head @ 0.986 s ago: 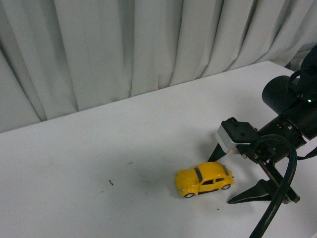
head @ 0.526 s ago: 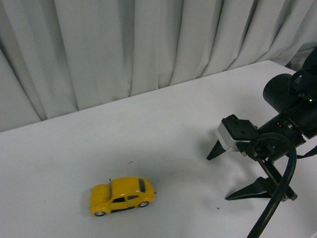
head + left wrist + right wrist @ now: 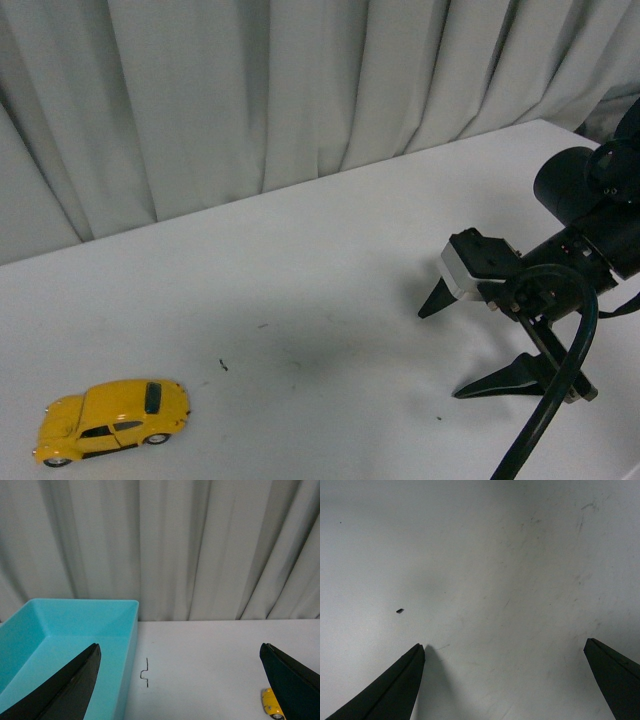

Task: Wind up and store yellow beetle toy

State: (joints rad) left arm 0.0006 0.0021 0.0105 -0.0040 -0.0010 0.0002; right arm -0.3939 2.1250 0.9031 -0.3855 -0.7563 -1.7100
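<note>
Rolled leftward, the glossy yellow beetle toy car (image 3: 112,421) now sits lower left on the white table (image 3: 330,260); right hand (image 3: 440,356) and left hand (image 3: 179,646) both gape wide, empty.

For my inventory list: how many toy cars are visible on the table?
1: the yellow beetle toy stands on the white table, front left, far from the right gripper. No other shows.

Glossy yellow beetle toy (image 3: 113,419) with dark windows and silver wheels. The table (image 3: 330,250) is white, marked with a few small dark specks and faint grey scuffs. The curtain (image 3: 250,90) is plain pale grey-white, shaded in vertical folds. The right gripper (image 3: 440,355) is black with a white block behind it. The left gripper (image 3: 179,650) is black, and the bin (image 3: 75,625) is plain turquoise.
</note>
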